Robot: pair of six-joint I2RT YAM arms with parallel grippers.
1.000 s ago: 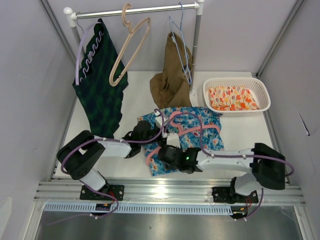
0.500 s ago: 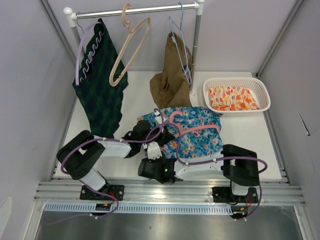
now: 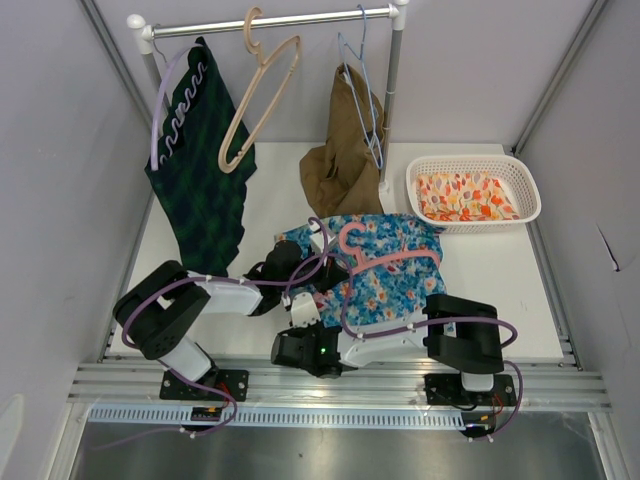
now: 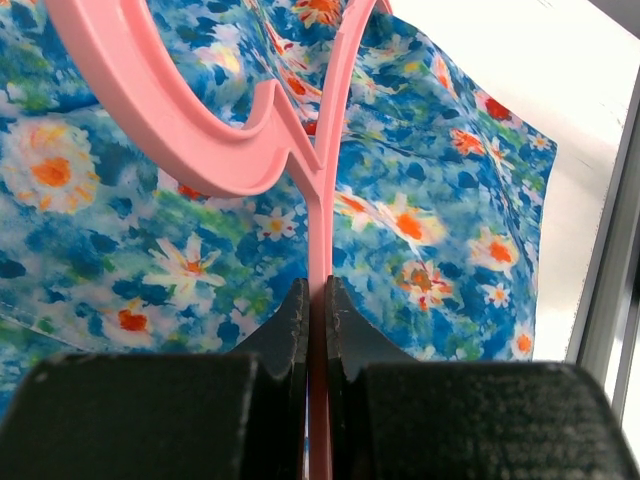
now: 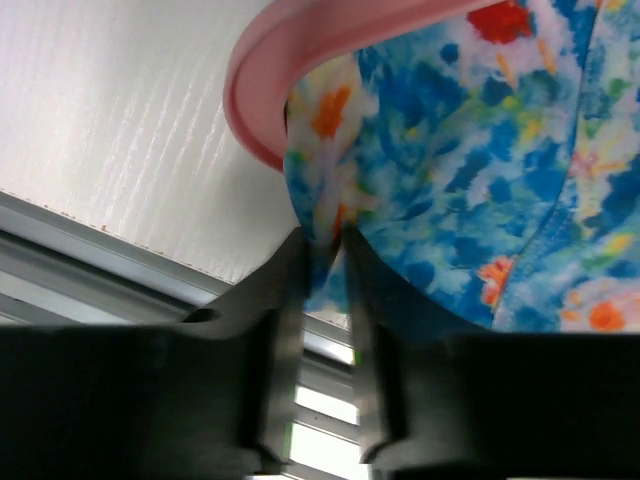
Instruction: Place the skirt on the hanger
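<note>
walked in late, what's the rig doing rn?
Both arms are working a blue floral skirt onto a pink hanger that lies on the table. The left arm has its jaws shut on the hanger's thin bar. The right arm pinches the skirt's hem in its jaws beside the hanger's curved end, at the near edge of the table. Nothing of this is on the rail yet.

Robot lab test booth, not a home: plain grey panel walls, white table, alu. rail behind the jaws w/ arm bases bolted on. Clothes rail w/ hangers far beyond the jaws; basket beyond, to the right.
</note>
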